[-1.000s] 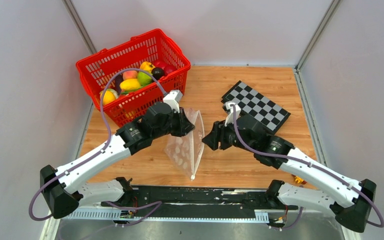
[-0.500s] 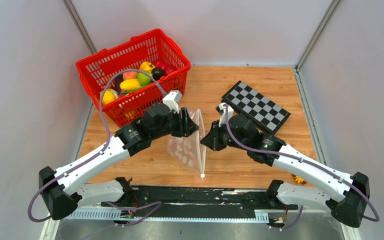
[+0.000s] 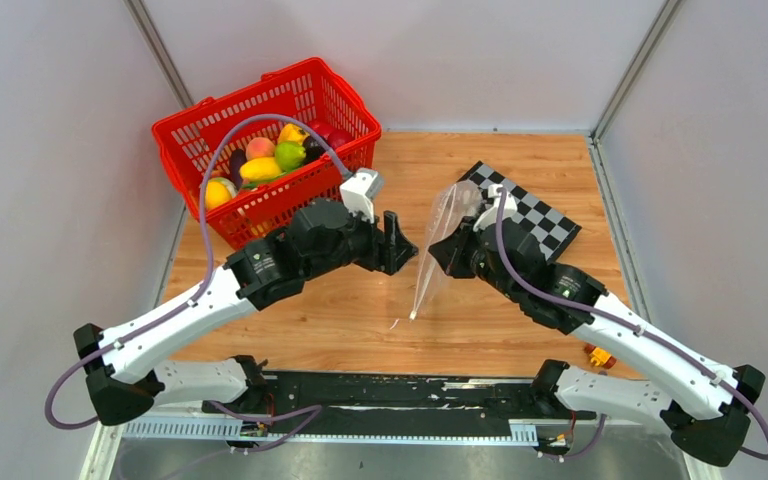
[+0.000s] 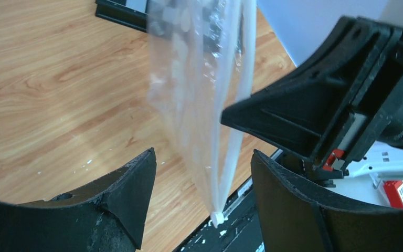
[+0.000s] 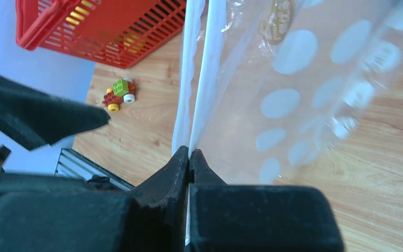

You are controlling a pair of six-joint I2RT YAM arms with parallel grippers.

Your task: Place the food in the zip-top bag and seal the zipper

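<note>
The clear zip-top bag [image 3: 438, 245] with white dots hangs off the table, held by its mouth edge. My right gripper [image 3: 447, 256] is shut on the zipper [image 5: 199, 79]; in the right wrist view the white strip runs straight into the closed jaws [image 5: 190, 155]. My left gripper [image 3: 398, 243] stands open just left of the bag. In the left wrist view the bag [image 4: 194, 94] and its white slider [image 4: 218, 217] hang between the spread fingers [image 4: 131, 194], touching neither. The food [image 3: 260, 165] lies in the red basket [image 3: 295, 195].
The black-and-white checkerboard [image 3: 545, 220] lies at the back right, partly under my right arm. Small toy blocks [image 5: 118, 94] sit on the wood near the basket [image 5: 110, 31]. A small orange piece [image 3: 597, 357] lies by the right arm's base.
My left gripper opened and let go of the bag. My right gripper shut on the zipper edge and carried the bag up and to the right, off the table.
</note>
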